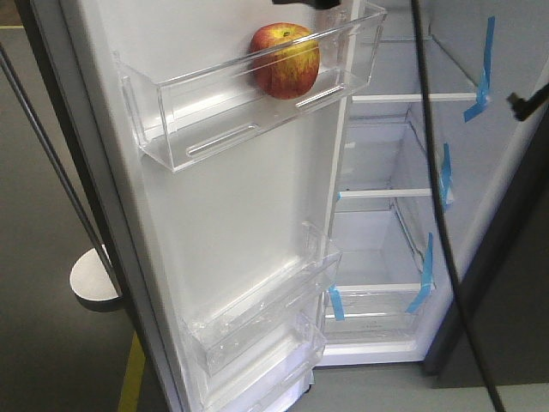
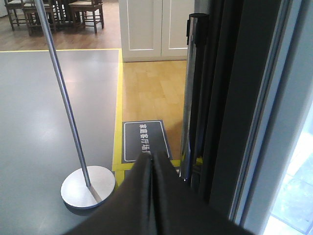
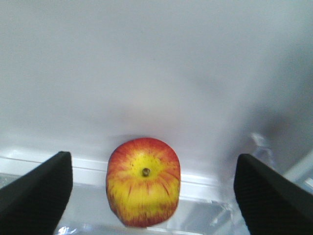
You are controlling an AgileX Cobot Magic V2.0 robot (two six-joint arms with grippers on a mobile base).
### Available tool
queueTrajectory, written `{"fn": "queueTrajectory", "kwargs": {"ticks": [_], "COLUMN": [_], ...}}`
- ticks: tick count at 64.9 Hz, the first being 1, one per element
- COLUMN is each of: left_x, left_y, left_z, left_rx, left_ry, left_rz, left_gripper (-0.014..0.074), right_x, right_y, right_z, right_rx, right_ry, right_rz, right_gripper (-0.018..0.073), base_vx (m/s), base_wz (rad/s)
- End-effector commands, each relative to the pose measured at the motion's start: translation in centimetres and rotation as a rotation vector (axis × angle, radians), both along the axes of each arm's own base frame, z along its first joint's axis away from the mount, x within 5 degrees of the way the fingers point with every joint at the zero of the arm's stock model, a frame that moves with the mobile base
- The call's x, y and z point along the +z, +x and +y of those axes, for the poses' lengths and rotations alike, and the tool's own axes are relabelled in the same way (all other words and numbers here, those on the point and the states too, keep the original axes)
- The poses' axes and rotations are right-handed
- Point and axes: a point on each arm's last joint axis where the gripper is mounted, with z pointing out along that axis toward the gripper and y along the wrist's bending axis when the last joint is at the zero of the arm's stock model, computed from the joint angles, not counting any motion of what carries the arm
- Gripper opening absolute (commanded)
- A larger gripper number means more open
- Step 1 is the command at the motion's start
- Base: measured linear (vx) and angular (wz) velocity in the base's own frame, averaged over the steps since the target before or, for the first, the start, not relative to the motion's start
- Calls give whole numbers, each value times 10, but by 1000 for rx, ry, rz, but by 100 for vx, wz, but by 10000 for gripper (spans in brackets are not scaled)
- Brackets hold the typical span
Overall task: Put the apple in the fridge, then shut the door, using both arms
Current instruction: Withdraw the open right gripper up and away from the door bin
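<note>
Fridge (image 1: 386, 215): open, white lining.
Door (image 1: 232, 232): swung wide, inner face showing.
Upper door bin (image 1: 197, 129): clear plastic, holds the apple (image 1: 285, 60) toward its hinge end.
Right gripper (image 3: 151, 164): jaws wide apart either side of the apple, touching nothing.
Left gripper (image 2: 151, 161): jaws together, beside the door's dark outer edge.
Advised: lift the right arm clear of the bin rim first. The left arm then pushes the outer face slowly, lest the apple roll.
</note>
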Motion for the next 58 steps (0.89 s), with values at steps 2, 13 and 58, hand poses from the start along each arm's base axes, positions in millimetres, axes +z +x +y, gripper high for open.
{"fn": "queueTrajectory", "kwargs": {"ticks": [2,13,58], "left_x": [0,0,0], "left_y": [1,1,1], "left_z": [-1,-1,-1], "left_rx": [-10,-10,-10], "left_ry": [-16,-16,-16], "left_rz": [-63,-63,-63], "left_gripper": [-6,-6,-6], "right_x": [36,31,-120], "right_y": [-37,-62,-256], "right_z": [-32,-72,-130], "right_rx": [-75,-189,-543], "right_ry": [31,21,72], "right_rz": [-68,-12,119], "right_gripper": [583,533,520], "base_vx": [0,0,0], "base_wz": [0,0,0]}}
